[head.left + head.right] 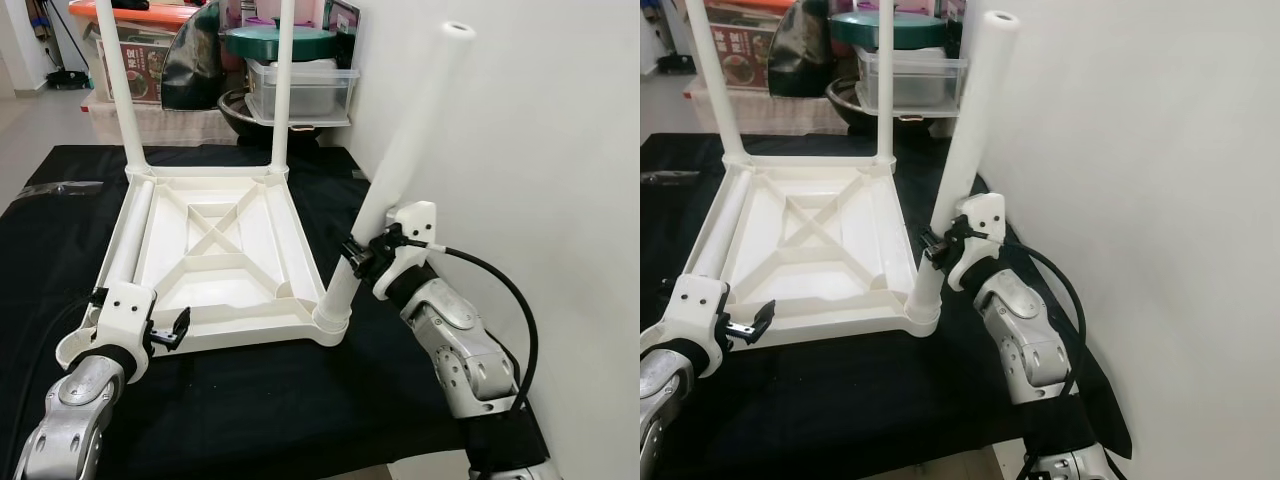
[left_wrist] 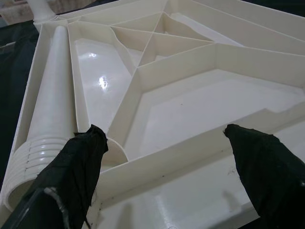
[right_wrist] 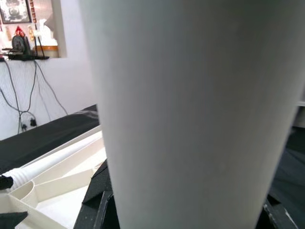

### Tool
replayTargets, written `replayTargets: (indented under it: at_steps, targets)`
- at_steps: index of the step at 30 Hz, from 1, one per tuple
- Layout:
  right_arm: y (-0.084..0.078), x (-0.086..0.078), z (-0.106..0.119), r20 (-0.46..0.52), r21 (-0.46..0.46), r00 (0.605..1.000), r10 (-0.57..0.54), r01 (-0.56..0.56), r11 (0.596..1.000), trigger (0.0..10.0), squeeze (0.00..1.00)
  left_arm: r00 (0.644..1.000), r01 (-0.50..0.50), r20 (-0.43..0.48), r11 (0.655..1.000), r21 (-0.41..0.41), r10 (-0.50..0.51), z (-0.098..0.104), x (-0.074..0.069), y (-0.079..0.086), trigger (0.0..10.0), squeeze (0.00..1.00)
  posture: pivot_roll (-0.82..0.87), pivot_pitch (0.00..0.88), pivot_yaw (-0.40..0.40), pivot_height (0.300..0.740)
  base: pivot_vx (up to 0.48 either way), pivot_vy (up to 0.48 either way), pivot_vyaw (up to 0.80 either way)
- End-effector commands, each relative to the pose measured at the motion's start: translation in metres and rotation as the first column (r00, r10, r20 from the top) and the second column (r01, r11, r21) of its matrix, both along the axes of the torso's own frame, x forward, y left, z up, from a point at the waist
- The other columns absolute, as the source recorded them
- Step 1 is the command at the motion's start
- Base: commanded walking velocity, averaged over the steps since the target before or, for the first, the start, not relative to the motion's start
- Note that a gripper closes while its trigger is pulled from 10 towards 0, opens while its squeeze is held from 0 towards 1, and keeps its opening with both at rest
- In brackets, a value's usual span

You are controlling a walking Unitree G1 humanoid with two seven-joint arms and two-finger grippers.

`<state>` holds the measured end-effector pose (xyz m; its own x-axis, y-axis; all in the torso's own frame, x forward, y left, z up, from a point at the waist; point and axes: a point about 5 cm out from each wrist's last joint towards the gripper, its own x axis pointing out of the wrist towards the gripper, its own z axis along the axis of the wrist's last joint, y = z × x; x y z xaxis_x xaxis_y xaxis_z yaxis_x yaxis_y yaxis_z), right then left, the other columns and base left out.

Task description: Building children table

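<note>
Black cloth (image 1: 250, 400): right hand (image 1: 362, 255) grips tilted leg (image 1: 400, 170).

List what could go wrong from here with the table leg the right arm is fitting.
1. The leg in the right gripper leans toward the wall, not upright like the two fitted legs, so it may jam in the corner socket.
2. The left gripper is open by the tabletop rim, so the top may slide on the black cloth.
3. A loose leg lying inside could roll.

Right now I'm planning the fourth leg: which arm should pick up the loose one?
Left. Its open gripper hovers beside the loose leg; the right gripper grips the tilted leg.
</note>
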<state>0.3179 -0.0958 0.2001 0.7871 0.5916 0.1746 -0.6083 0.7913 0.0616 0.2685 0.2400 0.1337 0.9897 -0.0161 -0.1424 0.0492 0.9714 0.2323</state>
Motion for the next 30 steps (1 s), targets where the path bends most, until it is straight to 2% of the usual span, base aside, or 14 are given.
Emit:
replayTargets:
  at_steps: [1, 5, 7, 9, 10, 11, 14, 15, 16, 17, 20, 25, 29, 30]
  targets:
    - [0.010, -0.006, -0.040, -0.207, -0.049, 0.975, 0.077, -0.089, 0.995, 0.0, 0.00, 1.000, 0.001, -0.014, 1.000, -0.013, -0.001, -0.003, -0.001, 0.000, 10.0, 0.00, 0.11, 0.000, -0.126, 0.740, 0.000, 0.000, 0.00]
    - [0.008, -0.004, -0.040, -0.199, -0.084, 0.977, 0.081, -0.099, 0.992, 0.0, 0.00, 1.000, 0.002, -0.015, 1.000, -0.013, -0.002, -0.003, 0.000, 0.000, 10.0, 0.00, 0.11, 0.000, -0.126, 0.740, 0.000, 0.000, 0.00]
    - [0.003, 0.008, -0.041, -0.215, -0.131, 0.976, -0.040, 0.012, 0.991, 0.0, 0.00, 1.000, 0.000, -0.016, 1.000, -0.013, 0.000, -0.003, 0.000, 0.000, 10.0, 0.00, 0.11, 0.000, -0.130, 0.740, 0.000, 0.000, 0.00]
    - [0.003, 0.008, -0.041, -0.215, -0.131, 0.976, -0.040, 0.012, 0.991, 0.0, 0.00, 1.000, 0.000, -0.016, 1.000, -0.013, 0.000, -0.003, 0.000, 0.000, 10.0, 0.00, 0.11, 0.000, -0.130, 0.740, 0.000, 0.000, 0.00]
    - [-0.004, 0.017, -0.044, -0.245, -0.143, 0.952, -0.183, 0.152, 0.978, 0.0, 0.00, 1.000, -0.003, -0.017, 1.000, -0.014, 0.003, -0.003, 0.000, 0.000, 10.0, 0.00, 0.12, 0.000, -0.135, 0.740, 0.000, 0.000, 0.00]
    - [-0.004, 0.017, -0.044, -0.245, -0.143, 0.952, -0.183, 0.152, 0.978, 0.0, 0.00, 1.000, -0.003, -0.017, 1.000, -0.014, 0.003, -0.003, 0.000, 0.000, 10.0, 0.00, 0.12, 0.000, -0.135, 0.740, 0.000, 0.000, 0.00]
    - [-0.029, 0.029, -0.059, -0.327, -0.199, 0.758, -0.564, 0.528, 0.826, 0.0, 0.00, 1.000, -0.011, -0.024, 1.000, -0.010, 0.011, -0.004, -0.001, -0.001, 10.0, 0.00, 0.13, 0.000, -0.142, 0.740, 0.000, 0.000, 0.00]
    - [-0.029, 0.029, -0.059, -0.327, -0.199, 0.758, -0.564, 0.528, 0.826, 0.0, 0.00, 1.000, -0.011, -0.024, 1.000, -0.010, 0.011, -0.004, -0.001, -0.001, 10.0, 0.00, 0.13, 0.000, -0.142, 0.740, 0.000, 0.000, 0.00]
    - [-0.035, 0.029, -0.063, -0.345, -0.204, 0.700, -0.625, 0.594, 0.778, 0.0, 0.00, 1.000, -0.017, -0.026, 1.000, -0.010, 0.017, -0.004, -0.002, 0.000, 10.0, 0.00, 0.13, 0.000, -0.141, 0.740, 0.000, 0.000, 0.00]
    - [-0.035, 0.029, -0.063, -0.345, -0.204, 0.700, -0.625, 0.594, 0.778, 0.0, 0.00, 1.000, -0.017, -0.026, 1.000, -0.010, 0.017, -0.004, -0.002, 0.000, 10.0, 0.00, 0.13, 0.000, -0.141, 0.740, 0.000, 0.000, 0.00]
    - [-0.051, 0.025, -0.069, -0.361, -0.218, 0.540, -0.760, 0.744, 0.632, 0.0, 0.00, 0.998, -0.046, -0.039, 0.999, -0.001, 0.046, -0.006, -0.002, 0.005, 10.0, 0.00, 0.12, 0.000, -0.141, 0.740, 0.000, 0.000, 0.00]
    - [-0.058, 0.024, -0.070, -0.330, -0.248, 0.459, -0.825, 0.801, 0.545, 0.0, 0.00, 0.995, -0.082, -0.055, 0.997, 0.002, 0.082, -0.009, -0.002, 0.009, 10.0, 0.00, 0.12, 0.000, -0.143, 0.740, 0.000, 0.000, 0.00]
    - [-0.059, 0.024, -0.072, -0.342, -0.258, 0.437, -0.832, 0.807, 0.531, 0.0, 0.00, 0.994, -0.091, -0.061, 0.996, 0.002, 0.091, -0.010, -0.002, 0.010, 10.0, 0.00, 0.12, 0.000, -0.147, 0.740, 0.000, 0.000, 0.00]
    - [-0.061, 0.027, -0.076, -0.349, -0.290, 0.376, -0.858, 0.828, 0.480, 0.0, 0.00, 0.991, -0.114, -0.072, 0.993, 0.000, 0.114, -0.012, -0.002, 0.011, 10.0, 0.00, 0.12, 0.000, -0.152, 0.740, 0.000, 0.000, 0.00]
